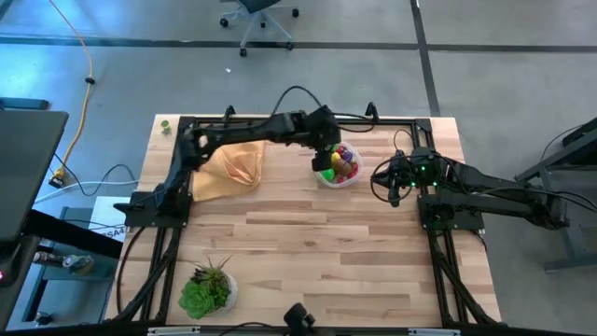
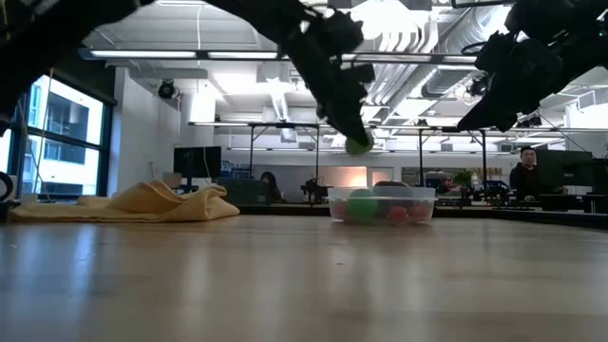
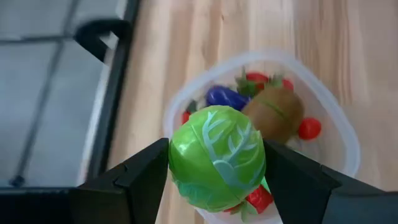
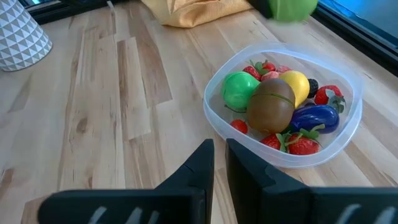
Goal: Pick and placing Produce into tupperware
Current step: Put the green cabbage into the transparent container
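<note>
My left gripper (image 1: 326, 161) is shut on a green toy cabbage (image 3: 216, 158) with pale leaf veins and holds it in the air over the near-left rim of the tupperware (image 1: 351, 182). The same cabbage (image 2: 357, 144) hangs a little above the clear tub (image 2: 382, 206) in the low view. The tub (image 4: 214, 118) stands on the table and holds a green ball (image 4: 239, 90), a brown kiwi (image 4: 272, 104), a yellow piece, a purple eggplant (image 4: 317, 118) and red pieces. My right gripper (image 4: 219, 155) is shut on nothing, just right of the tub. My left gripper pinches the cabbage by two opposite sides (image 3: 177, 163), one dark finger (image 3: 146, 171) on each side of its round body. The fingers slant down from the table's left and far side. The cabbage is lifted clear, above the tub's rim.
A tan-orange cloth (image 1: 233, 168) lies bunched left of the tub at the table's far left. A leafy green plant in a white pot (image 1: 207, 291) stands at the near left. Bare wood (image 1: 326, 252) fills the middle and near side.
</note>
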Available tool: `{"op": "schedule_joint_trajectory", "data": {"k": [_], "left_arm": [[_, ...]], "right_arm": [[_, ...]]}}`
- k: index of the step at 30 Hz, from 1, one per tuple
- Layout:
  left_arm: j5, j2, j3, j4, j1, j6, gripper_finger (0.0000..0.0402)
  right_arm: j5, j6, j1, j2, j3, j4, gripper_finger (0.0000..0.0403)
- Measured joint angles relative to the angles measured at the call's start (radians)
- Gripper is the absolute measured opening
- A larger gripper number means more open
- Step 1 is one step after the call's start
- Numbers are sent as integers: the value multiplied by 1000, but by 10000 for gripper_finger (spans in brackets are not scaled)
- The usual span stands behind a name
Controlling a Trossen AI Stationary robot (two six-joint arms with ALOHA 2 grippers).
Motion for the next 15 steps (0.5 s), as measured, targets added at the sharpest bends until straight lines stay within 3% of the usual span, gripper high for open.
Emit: {"op": "schedule_joint_trajectory", "data": {"k": [5, 15], "left_arm": [[79, 109, 96, -92, 30, -5, 239], [113, 151, 102, -161, 55, -30, 239]], "right_arm": [[0, 0, 0, 0, 0, 0, 30], [0, 0, 0, 0, 0, 0, 30]]}}
